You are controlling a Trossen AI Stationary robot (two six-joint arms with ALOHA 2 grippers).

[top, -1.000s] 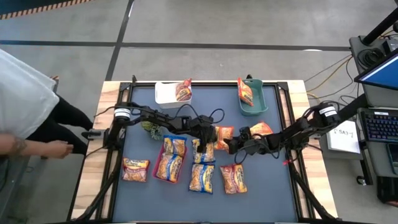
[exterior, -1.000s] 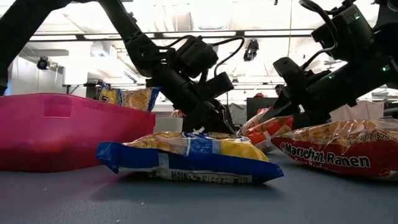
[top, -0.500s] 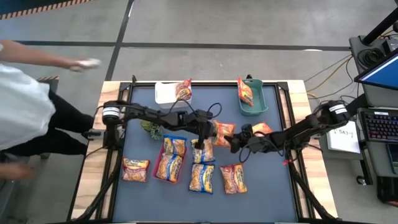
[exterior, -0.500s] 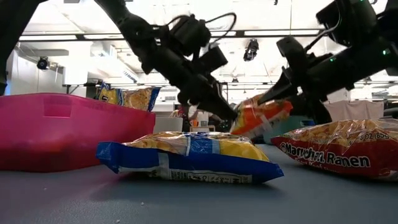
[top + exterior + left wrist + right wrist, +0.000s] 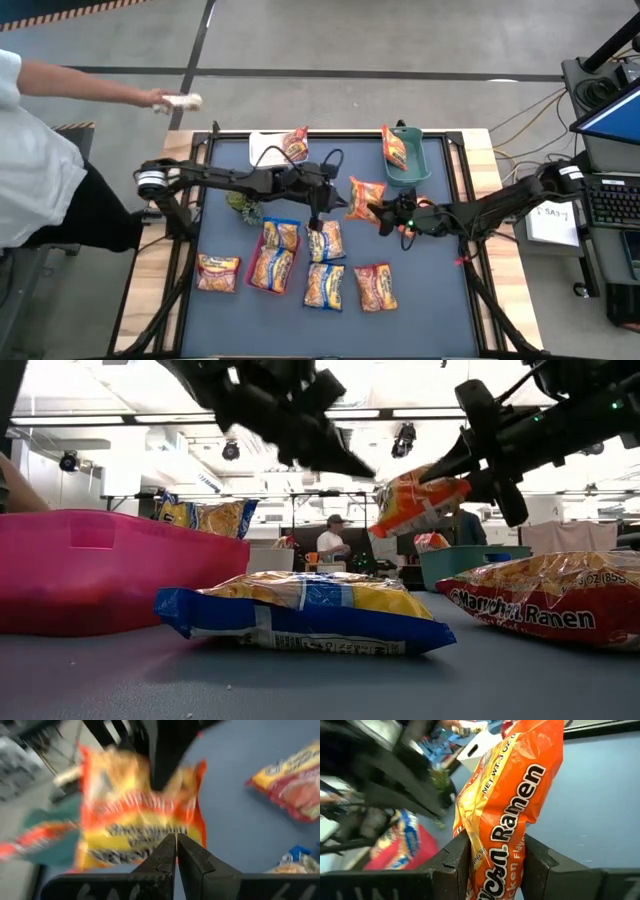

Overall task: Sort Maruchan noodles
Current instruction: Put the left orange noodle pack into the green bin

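Observation:
An orange Maruchan packet [image 5: 365,197] hangs above the table's middle, and my right gripper [image 5: 386,213] is shut on it. In the low view the packet [image 5: 415,502] is tilted, clear of the table. My left gripper [image 5: 362,468] is shut and empty. It points at the packet [image 5: 140,820] from the table's left, close to it; whether it touches, I cannot tell. Several more packets [image 5: 323,285] lie flat on the mat near the front; a blue-trimmed one [image 5: 300,610] and a red-trimmed one [image 5: 545,600] are nearest the low camera. My right gripper pinches the orange packet between its two fingers [image 5: 455,857] near one end [image 5: 492,855]. The fingers come almost level from the table's right. The packet sticks out ahead of them, tilted and lifted clear of the table.
A white bin [image 5: 266,152] and a teal bin [image 5: 410,172] at the far side each hold a packet. A pink tray [image 5: 100,565] with packets stands front left, a small green plant [image 5: 243,207] beside it. A person's arm [image 5: 110,90] reaches past the far-left corner.
My right gripper has risen and drawn toward the far edge, lifting the orange packet off the table until it hangs clear and tilted. My left gripper, still shut, has risen too and stays beside the packet. The person's arm has stretched out beyond the far-left corner.

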